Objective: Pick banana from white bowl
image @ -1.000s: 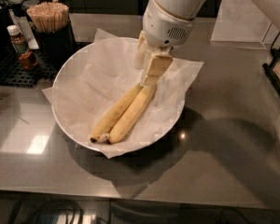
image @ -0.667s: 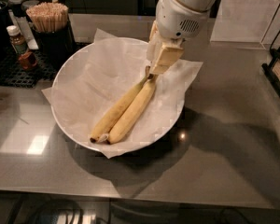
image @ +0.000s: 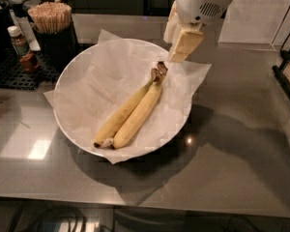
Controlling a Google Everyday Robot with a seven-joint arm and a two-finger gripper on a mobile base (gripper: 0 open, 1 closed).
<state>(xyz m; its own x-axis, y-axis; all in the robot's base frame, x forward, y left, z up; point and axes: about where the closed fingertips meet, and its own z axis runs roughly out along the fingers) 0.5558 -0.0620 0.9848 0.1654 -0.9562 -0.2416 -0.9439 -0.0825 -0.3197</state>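
Two yellow bananas joined at the stem lie side by side in the large white bowl, on its crinkled white paper lining. Their stem end points to the far right and their tips to the near left. My gripper hangs above the bowl's far right rim, just above and to the right of the banana stem. It holds nothing and is clear of the bananas. The bowl stands on a grey counter.
A black holder full of wooden sticks and a small brown bottle stand on a black mat at the far left. A dark rack is at the right edge. The counter's front edge runs along the bottom.
My gripper has risen up and to the right, away from the banana stem where it was before. The bananas stay in the bowl.
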